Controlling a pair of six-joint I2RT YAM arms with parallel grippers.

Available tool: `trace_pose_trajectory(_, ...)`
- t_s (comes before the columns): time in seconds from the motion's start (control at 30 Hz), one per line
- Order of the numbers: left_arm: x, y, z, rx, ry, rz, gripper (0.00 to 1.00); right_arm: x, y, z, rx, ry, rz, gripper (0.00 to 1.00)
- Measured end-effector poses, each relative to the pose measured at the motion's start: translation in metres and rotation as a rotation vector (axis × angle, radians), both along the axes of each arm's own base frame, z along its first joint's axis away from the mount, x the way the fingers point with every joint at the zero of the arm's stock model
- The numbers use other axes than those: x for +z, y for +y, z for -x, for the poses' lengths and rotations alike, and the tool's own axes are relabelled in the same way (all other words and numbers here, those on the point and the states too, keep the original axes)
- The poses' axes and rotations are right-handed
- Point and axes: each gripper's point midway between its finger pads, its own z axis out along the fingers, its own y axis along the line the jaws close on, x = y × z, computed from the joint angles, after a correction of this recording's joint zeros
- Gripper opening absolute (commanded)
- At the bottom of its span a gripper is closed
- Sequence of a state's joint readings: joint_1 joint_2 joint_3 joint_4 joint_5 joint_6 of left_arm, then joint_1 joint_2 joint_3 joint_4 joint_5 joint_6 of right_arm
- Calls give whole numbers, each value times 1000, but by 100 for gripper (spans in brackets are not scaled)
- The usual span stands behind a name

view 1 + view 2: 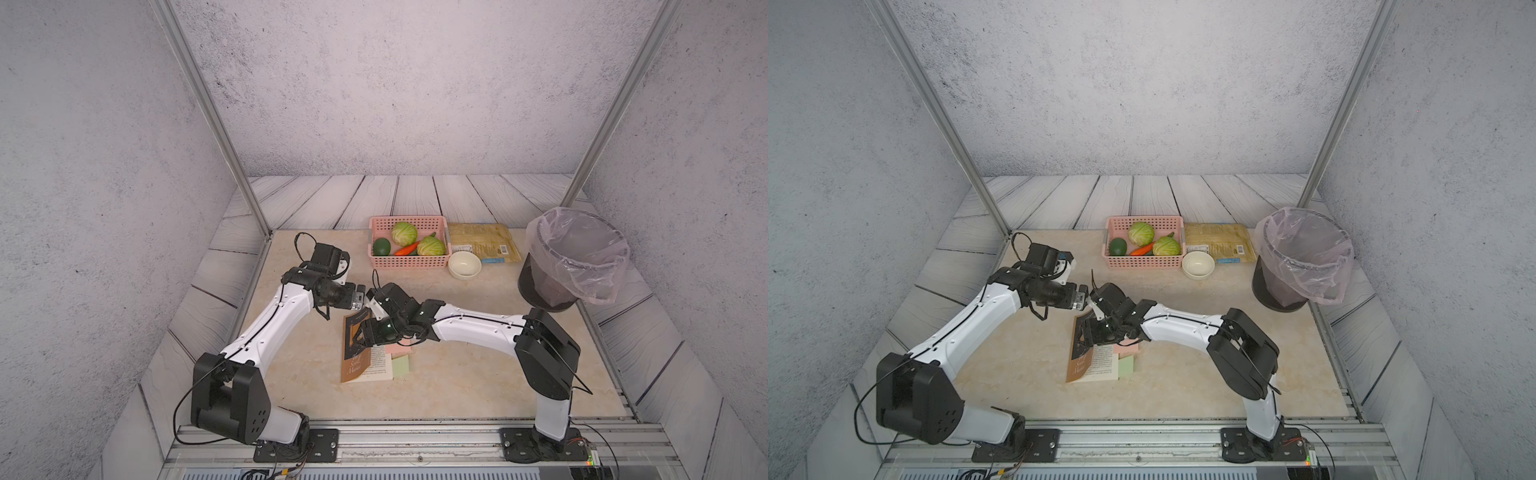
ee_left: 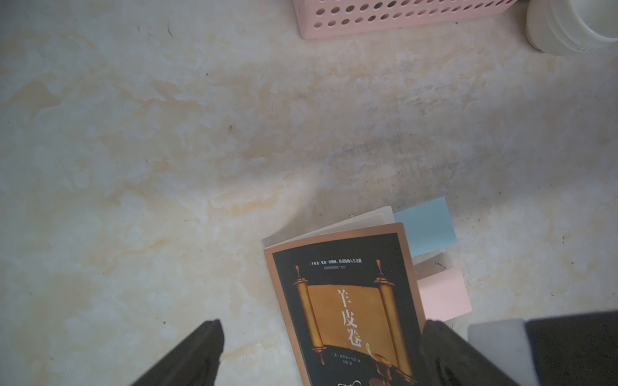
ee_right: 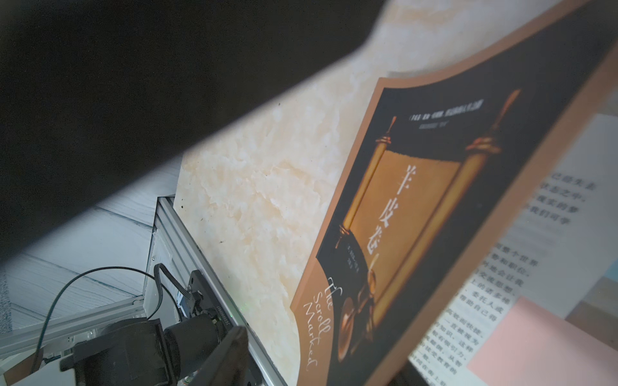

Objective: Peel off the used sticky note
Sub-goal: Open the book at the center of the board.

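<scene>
Left tool [image 2: 321, 354], jaws wide, hovers over the book [image 2: 344, 300]; the pink note [image 2: 443, 294] lies near one finger [image 2: 451, 361]. Right tool [image 1: 360, 333] stands parted, empty.

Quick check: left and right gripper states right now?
Left gripper: open, holding nothing, above the book.
Right gripper: open by the book's lifted cover, nothing seen held.

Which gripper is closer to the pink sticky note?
Right. The right gripper is over the book beside the pink note; left gripper hovers at the book's far end.
</scene>
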State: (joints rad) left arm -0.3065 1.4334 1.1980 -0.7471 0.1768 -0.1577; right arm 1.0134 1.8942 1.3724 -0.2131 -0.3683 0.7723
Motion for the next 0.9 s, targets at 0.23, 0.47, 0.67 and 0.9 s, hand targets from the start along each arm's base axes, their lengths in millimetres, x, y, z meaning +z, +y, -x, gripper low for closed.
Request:
trace_pose_trajectory(0.23,2,0,0,6,0,3,98,2,1,-1,5,-10,-7,62)
trace_pose_trajectory(0.47,-1,0,-1,21,14,12,98,2,1,-2,12,-28,-9,64)
trace_pose_trajectory(0.67,-17,-1,-4,44,64,2,98,-5,0,-2,16,-45,-15,64)
trace_pose_trajectory(0.9,-24,1,-9,80,81,-7,98,-14,-2,-3,9,-60,-17,64)
